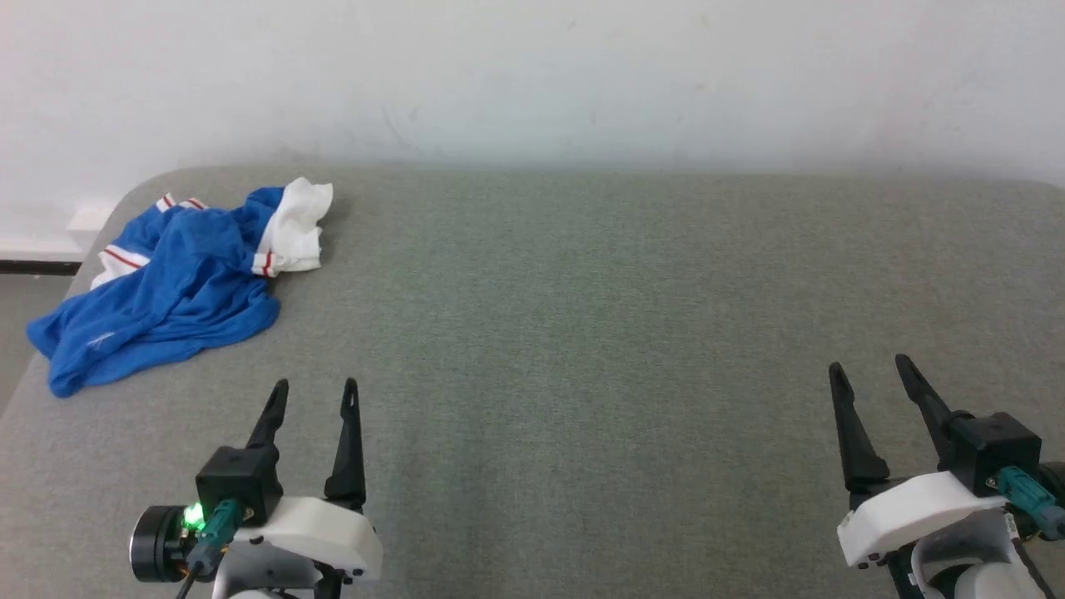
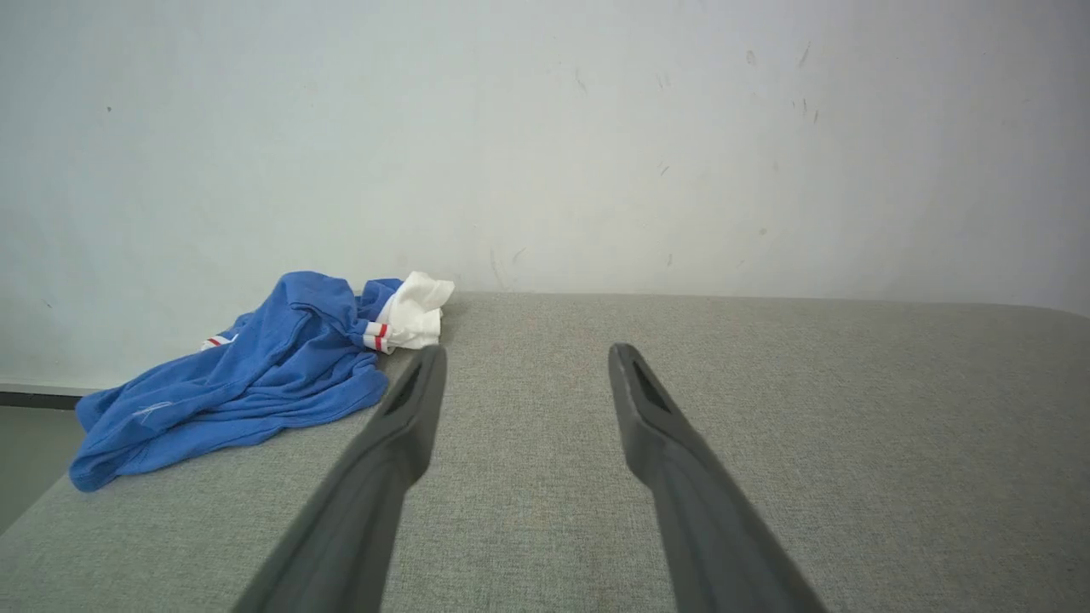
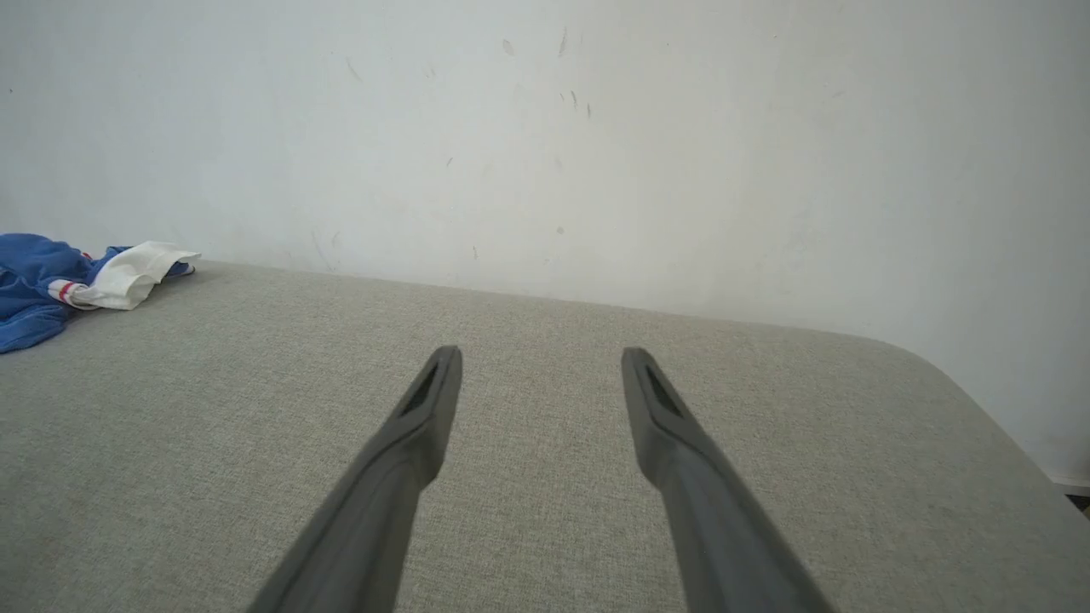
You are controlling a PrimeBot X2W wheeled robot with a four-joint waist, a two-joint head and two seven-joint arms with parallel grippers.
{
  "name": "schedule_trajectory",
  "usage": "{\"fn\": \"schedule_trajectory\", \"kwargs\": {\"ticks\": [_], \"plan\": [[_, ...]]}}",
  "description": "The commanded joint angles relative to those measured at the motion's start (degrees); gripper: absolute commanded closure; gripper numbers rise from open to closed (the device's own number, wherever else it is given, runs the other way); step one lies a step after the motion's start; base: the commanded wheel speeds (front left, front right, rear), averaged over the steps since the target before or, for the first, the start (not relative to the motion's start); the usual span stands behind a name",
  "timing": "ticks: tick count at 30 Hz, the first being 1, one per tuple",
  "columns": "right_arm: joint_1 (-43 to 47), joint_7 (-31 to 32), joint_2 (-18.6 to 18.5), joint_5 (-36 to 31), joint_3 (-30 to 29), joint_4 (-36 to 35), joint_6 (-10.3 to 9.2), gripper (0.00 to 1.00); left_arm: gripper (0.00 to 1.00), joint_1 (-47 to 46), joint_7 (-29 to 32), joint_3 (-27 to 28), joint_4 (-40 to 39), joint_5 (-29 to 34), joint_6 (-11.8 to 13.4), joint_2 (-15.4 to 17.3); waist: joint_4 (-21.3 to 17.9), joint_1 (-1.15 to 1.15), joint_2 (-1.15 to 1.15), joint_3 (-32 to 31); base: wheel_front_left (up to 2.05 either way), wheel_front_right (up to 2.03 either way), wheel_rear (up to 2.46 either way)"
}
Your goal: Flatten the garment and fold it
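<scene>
At the far left corner of the grey table (image 1: 582,333), the garment (image 1: 166,283) is lying crumpled, its long axis slanting from near left to far right; my left gripper (image 1: 314,384) I'm judging nearer to it than my right gripper (image 1: 869,364); both are hanging spread and empty.

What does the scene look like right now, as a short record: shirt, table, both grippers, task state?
shirt: blue with white sleeve ends, crumpled in a heap at the table's far left corner
table: grey fabric top, set against a white wall
left gripper: jaws open, holding nothing, short of the shirt and not touching it
right gripper: jaws open, holding nothing, far to the right of the shirt
task state: shirt not yet flattened or folded
</scene>
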Motion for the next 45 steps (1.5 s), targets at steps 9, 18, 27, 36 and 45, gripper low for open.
{"fn": "schedule_trajectory", "kwargs": {"ticks": [9,18,27,36,45], "plan": [[-0.01,-1.57,0.11,0.13,-0.54,1.28,-0.04,0.0,0.0,1.25,-1.58,-0.23,-0.64,-1.43,0.79,-0.12,4.54,0.0,0.0,0.56,0.0,0.0,0.0],[-0.76,-2.52,0.13,0.55,0.14,2.67,-0.05,0.0,0.0,1.51,-2.54,-0.85,-0.81,-2.49,1.36,-0.14,8.21,0.0,0.0,0.85,0.0,0.0,0.0],[-1.01,-3.6,0.15,1.16,1.04,3.47,-0.06,0.0,0.0,2.28,-3.62,-1.25,-0.77,-3.4,1.7,-0.17,12.73,0.0,0.0,0.59,0.0,0.0,0.0],[-1.28,-4.68,0.17,0.97,2.25,4.24,-0.07,0.0,0.0,2.9,-4.7,-1.36,-0.82,-4.08,1.73,-0.19,16.74,0.0,0.0,0.4,0.0,0.0,0.0],[-1.32,-5.75,0.19,0.76,3.09,4.99,-0.08,0.0,0.0,3.56,-5.77,-1.38,-0.47,-4.95,1.66,-0.21,20.68,0.0,0.0,-0.07,0.0,0.0,0.0]]}}
